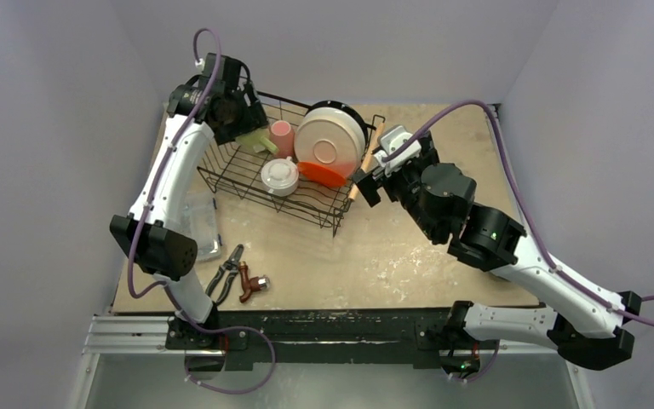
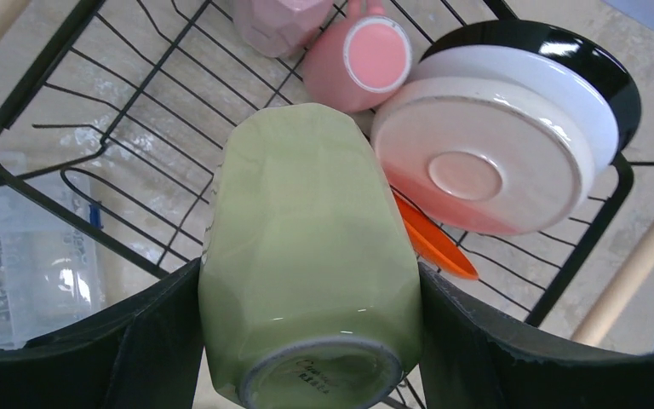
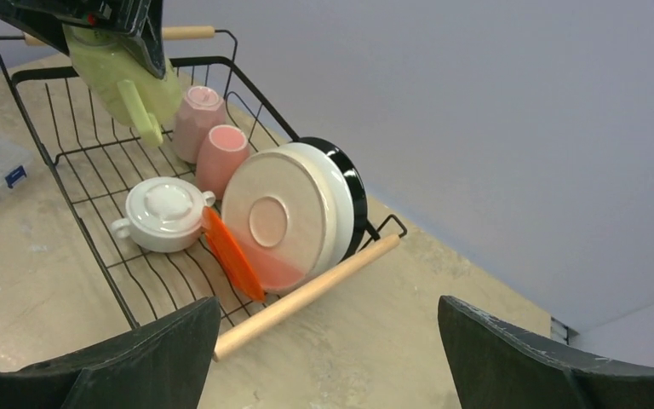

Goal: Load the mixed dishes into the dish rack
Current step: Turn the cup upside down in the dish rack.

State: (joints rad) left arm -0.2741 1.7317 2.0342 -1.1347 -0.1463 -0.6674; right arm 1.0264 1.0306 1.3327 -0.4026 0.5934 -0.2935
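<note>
worktop: beige, speckled slab (image 1: pixel 409 256); plain lavender-grey walls (image 1: pixel 375 43) on the left, far and right sides
dish rack: 1, black wire (image 1: pixel 237 162), far-left part of the worktop; long axis roughly along the far edge, slightly skewed
rack handles: 2 wooden rods, one at the right end (image 3: pixel 306 294), one at the left end (image 3: pixel 189 32)
mugs: 1 yellow-green mug (image 2: pixel 306 221), 2 pink mugs in the rack's far part, pale faceted (image 3: pixel 197 119) and salmon (image 3: pixel 221 158), touching each other
white lidded cup: 1 (image 3: pixel 163 213), upright on the rack floor by its near side
plates: 4 on edge at the rack's right end; cream plate (image 3: pixel 281 217) underside out, white plate (image 3: pixel 336 192) behind it, black dish (image 3: pixel 356 183) rearmost, red plate (image 3: pixel 230 251) leaning in front
yellow-green mug pose: over the rack's far-left corner, tilted; base faces the left wrist camera, mouth end down toward the wires, handle on the lower side; contact with the wires: cannot tell
left gripper (image 2: pixel 311 341): pinching the yellow-green mug near its base, one finger on each side
right gripper (image 3: pixel 328 358): fingers spread wide, empty, just right of the rack's right handle
off-rack: clear box (image 1: pixel 200 221) at the left edge; pliers (image 1: pixel 228 271) and red-handled tool (image 1: pixel 251 285) near the near-left corner
</note>
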